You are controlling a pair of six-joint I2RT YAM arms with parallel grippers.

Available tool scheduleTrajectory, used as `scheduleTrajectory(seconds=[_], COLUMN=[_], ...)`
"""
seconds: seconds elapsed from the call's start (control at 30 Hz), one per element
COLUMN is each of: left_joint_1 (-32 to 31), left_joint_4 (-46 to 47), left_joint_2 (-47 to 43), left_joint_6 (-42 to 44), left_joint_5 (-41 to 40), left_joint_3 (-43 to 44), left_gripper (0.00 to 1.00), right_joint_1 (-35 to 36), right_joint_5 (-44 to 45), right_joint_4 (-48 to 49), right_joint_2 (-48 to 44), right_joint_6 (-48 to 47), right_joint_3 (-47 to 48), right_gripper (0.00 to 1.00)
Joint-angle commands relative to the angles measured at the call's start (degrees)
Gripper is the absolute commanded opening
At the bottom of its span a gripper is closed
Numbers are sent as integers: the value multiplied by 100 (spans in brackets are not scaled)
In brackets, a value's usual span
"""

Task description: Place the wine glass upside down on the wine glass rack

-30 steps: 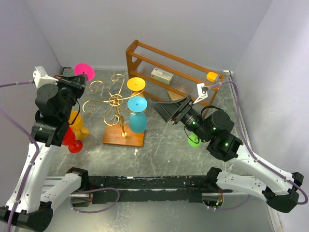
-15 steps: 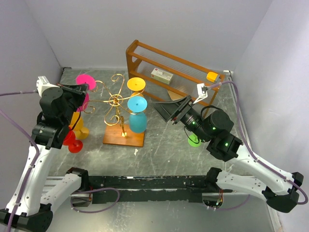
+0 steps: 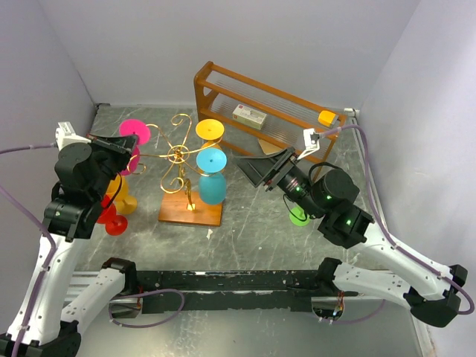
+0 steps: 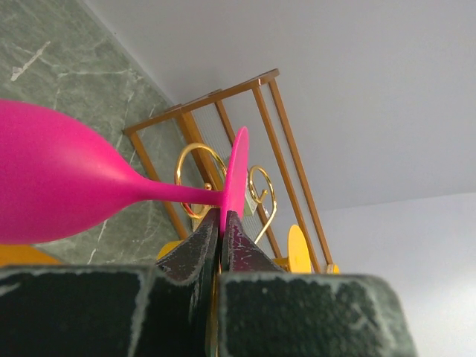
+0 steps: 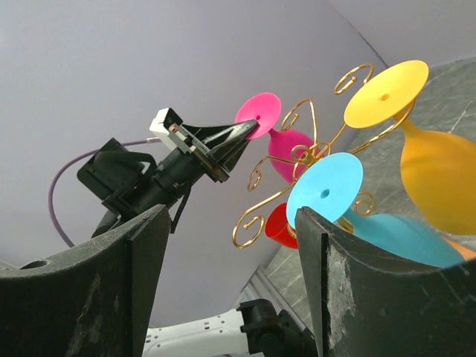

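So, the left gripper (image 4: 221,223) has its jaws clamped on the foot of the pink wine glass (image 4: 59,175), bowl down, at nine o'clock of the gold wine glass rack (image 3: 177,155), just beside a scroll arm; whether the stem is hooked I cannot tell; seating and release likely remain; the right gripper (image 5: 230,214) hovers at three o'clock, jaws apart.

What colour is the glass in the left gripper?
Bright pink. The glass in the left gripper shows best in the left wrist view.

Wine glass rack (image 3: 178,155) mid-table; shelf (image 3: 286,119) behind, right; wine glass (image 3: 134,132) at rack's left side
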Motion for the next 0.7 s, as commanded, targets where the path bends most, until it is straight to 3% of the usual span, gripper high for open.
scheduleTrajectory(seconds=[0.0,0.67], left_joint_1=[52,52], left_joint_4=[-39,686], left_joint_2=[-166,-20], left_joint_6=[30,-415], left_joint_5=[320,1513], left_joint_3=[35,-277], left_gripper=[7,7], right_joint_1=[1,0], right_joint_5=[82,298], right_joint_4=[46,-44], right_joint_2=[11,-297], right_joint_6=[36,38], right_joint_3=[67,-123], right_gripper=[68,68])
